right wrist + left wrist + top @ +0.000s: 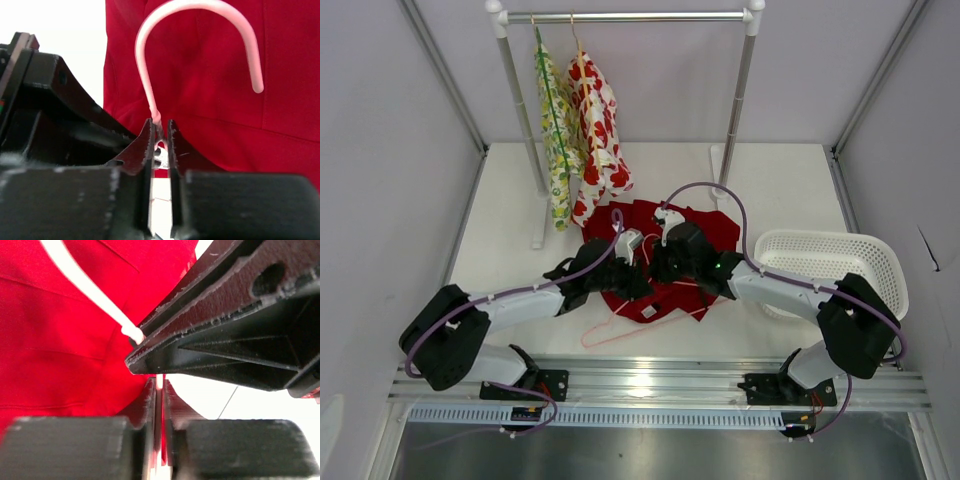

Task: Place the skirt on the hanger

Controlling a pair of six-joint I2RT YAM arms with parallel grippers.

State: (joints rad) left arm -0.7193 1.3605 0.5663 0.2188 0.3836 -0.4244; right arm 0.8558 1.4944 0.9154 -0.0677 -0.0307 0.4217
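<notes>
The deep red pleated fabric skirt [715,232] lies mid-table, the thin pale pink wire hanger [145,60] poking out at 7 o'clock, right gripper [160,131] pinching its neck; left gripper [159,390] nearly pressed together, hold unclear.

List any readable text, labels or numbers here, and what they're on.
None legible.
The small white label on the deep red pleated fabric skirt: too small to read.
The pale pink wire hanger: no marking visible.

Bright, even overhead light; the worktop [260,405] burns out white in both wrist views, the fingers [144,150] blur at their near bases, and the front rail [650,378] glares.
</notes>
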